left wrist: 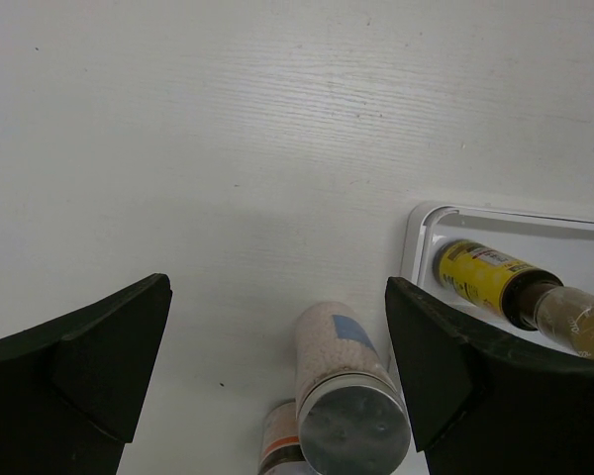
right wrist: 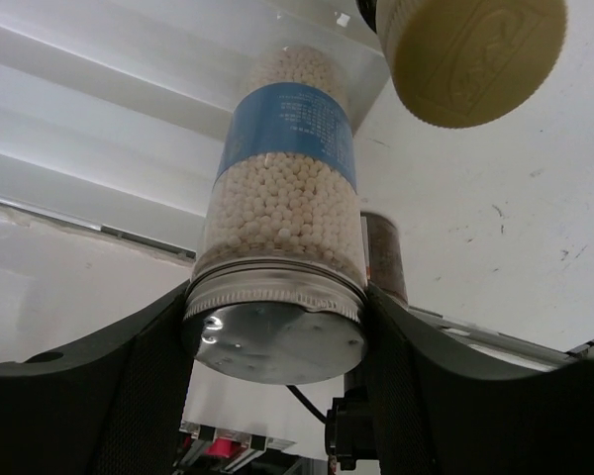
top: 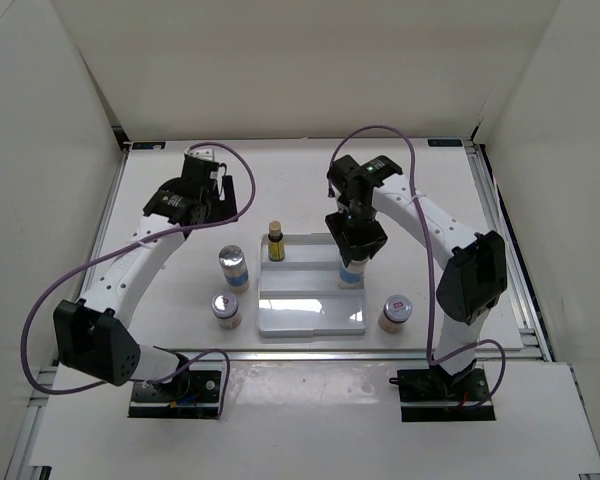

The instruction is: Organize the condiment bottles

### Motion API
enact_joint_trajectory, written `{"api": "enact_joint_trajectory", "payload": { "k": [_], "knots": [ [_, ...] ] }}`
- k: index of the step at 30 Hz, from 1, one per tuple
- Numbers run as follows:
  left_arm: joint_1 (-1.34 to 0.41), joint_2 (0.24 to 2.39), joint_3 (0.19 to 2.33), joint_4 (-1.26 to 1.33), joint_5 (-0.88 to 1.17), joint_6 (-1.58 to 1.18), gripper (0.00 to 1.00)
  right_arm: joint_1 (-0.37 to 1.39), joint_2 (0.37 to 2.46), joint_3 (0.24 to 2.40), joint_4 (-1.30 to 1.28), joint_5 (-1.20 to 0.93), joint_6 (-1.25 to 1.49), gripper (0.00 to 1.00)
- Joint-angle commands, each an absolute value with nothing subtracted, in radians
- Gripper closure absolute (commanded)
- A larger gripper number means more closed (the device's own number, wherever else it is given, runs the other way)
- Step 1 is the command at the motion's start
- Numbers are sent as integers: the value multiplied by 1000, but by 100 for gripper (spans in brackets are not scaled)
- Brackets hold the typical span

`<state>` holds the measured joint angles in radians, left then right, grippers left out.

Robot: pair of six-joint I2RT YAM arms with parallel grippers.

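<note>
My right gripper (top: 353,243) (right wrist: 274,327) is shut on the silver cap of a blue-labelled bottle of white pellets (top: 351,272) (right wrist: 282,188). It holds the bottle upright over the right side of the white stepped tray (top: 310,318). A slim amber-yellow bottle (top: 276,242) (left wrist: 483,281) stands on the tray's back left step. My left gripper (top: 212,188) (left wrist: 277,287) is open and empty above the table. Below it stand the second blue-labelled bottle (top: 234,267) (left wrist: 342,361) and a short jar (top: 226,310) (left wrist: 277,447). Another short jar (top: 394,313) stands right of the tray.
A round tan cap (right wrist: 475,45) shows close to the camera at the top right of the right wrist view. A brown-filled jar (right wrist: 384,252) shows behind the held bottle. White walls enclose the table on three sides.
</note>
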<state>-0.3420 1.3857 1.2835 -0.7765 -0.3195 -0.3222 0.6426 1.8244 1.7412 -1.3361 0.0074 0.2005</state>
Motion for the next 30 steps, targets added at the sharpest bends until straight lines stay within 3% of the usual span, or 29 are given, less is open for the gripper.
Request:
{"api": "enact_joint_trajectory", "payload": {
  "k": [1, 5, 6, 7, 9, 13, 14, 17, 24, 30],
  "knots": [
    [-336, 1325, 1270, -767, -350, -304, 0, 646, 1802, 1733, -1390, -8, 187, 80],
    [-336, 1306, 1261, -767, -350, -304, 0, 646, 1812, 1701, -1379, 3, 187, 80],
    [-336, 1305, 1261, -767, -350, -304, 0, 646, 1812, 1701, -1368, 3, 187, 78],
    [-336, 1305, 1261, -767, -350, -304, 0, 646, 1812, 1688, -1368, 12, 187, 69],
    [-336, 1305, 1261, -767, -350, -304, 0, 646, 1821, 1674, -1356, 23, 187, 65],
    [-336, 1305, 1261, -776, -341, -304, 0, 646, 1821, 1672, -1356, 32, 187, 33],
    [-336, 1295, 1261, -785, -341, -304, 0, 646, 1821, 1672, -1356, 46, 187, 18],
    [-336, 1283, 1261, -808, -341, -313, 0, 646, 1810, 1730, -1393, 67, 207, 0],
    [-336, 1223, 1261, -922, -223, -350, 0, 655, 1776, 1960, -1502, 107, 242, 0],
    [-336, 1177, 1229, -1035, -17, -400, 0, 655, 1746, 2023, -1516, 110, 290, 0]
  ]
}}
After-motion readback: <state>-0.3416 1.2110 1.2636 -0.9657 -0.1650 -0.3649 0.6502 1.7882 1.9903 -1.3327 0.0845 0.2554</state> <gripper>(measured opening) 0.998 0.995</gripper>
